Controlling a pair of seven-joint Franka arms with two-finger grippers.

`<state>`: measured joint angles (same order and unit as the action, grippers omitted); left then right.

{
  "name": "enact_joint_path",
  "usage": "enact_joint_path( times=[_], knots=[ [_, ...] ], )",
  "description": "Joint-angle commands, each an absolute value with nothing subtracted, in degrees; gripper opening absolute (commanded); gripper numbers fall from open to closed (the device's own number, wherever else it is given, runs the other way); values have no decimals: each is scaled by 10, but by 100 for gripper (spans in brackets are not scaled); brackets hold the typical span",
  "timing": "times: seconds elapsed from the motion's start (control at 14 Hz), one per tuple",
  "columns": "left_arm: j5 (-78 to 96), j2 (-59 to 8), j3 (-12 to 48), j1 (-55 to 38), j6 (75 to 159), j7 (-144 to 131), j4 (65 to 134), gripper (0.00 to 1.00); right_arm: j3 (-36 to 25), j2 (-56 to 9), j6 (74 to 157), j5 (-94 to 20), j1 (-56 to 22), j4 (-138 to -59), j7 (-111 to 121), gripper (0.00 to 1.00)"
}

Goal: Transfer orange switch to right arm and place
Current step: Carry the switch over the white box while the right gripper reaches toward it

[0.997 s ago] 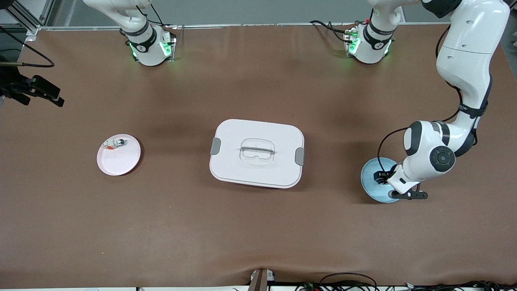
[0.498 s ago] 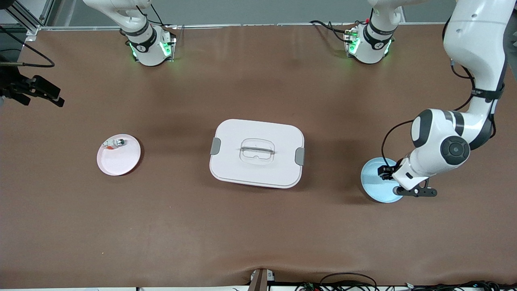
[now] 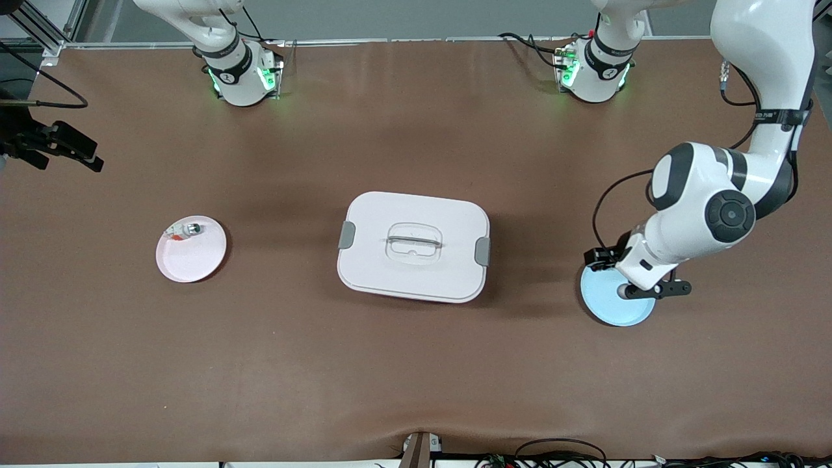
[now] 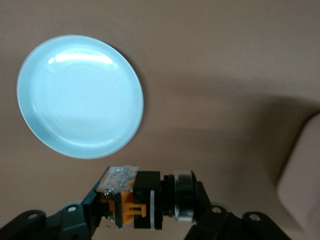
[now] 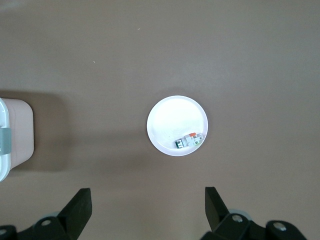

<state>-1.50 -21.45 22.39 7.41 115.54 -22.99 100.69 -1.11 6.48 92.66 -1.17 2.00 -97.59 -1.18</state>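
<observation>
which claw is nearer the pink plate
Right. The right claw hangs open above the pink plate; the left claw, shut on the orange switch, is over the blue plate.

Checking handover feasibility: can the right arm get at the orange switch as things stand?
Probably not yet. The left gripper holds the orange switch above the blue plate; the open right gripper hangs over the pink plate, the white box between.

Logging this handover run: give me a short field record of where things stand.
left gripper: shut on the orange switch, above the blue plate
right gripper: open, high over the pink plate
pink plate: holds a small silver-and-white piece
white box: lidded, mid-table between the plates
handover: not yet begun
</observation>
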Motion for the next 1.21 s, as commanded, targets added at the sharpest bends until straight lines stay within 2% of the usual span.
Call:
enact_joint_path(
  times=[0.0, 0.28, 0.43, 0.57, 0.93, 1.14],
  knots=[
    [-3, -205, 272, 73, 1097, -343, 965, 0, -10, 62, 925, -20, 27, -962, -9, 100],
    [10, -232, 343, 45, 1089, -541, 907, 0, -11, 55, 925, -19, 30, -952, -9, 100],
    [44, -261, 343, -2, 1093, -632, 871, 0, -11, 51, 925, -19, 36, -953, -8, 100],
    [51, -296, 342, -53, 1117, -731, 822, 0, -10, 7, 925, -12, 30, -944, -5, 100],
    [51, -356, 342, -142, 1257, -923, 758, 0, -10, -19, 925, -18, 32, -934, -4, 100],
    [51, -378, 342, -182, 1342, -1011, 750, 0, -9, -58, 925, -19, 34, -935, -5, 100]
  ],
)
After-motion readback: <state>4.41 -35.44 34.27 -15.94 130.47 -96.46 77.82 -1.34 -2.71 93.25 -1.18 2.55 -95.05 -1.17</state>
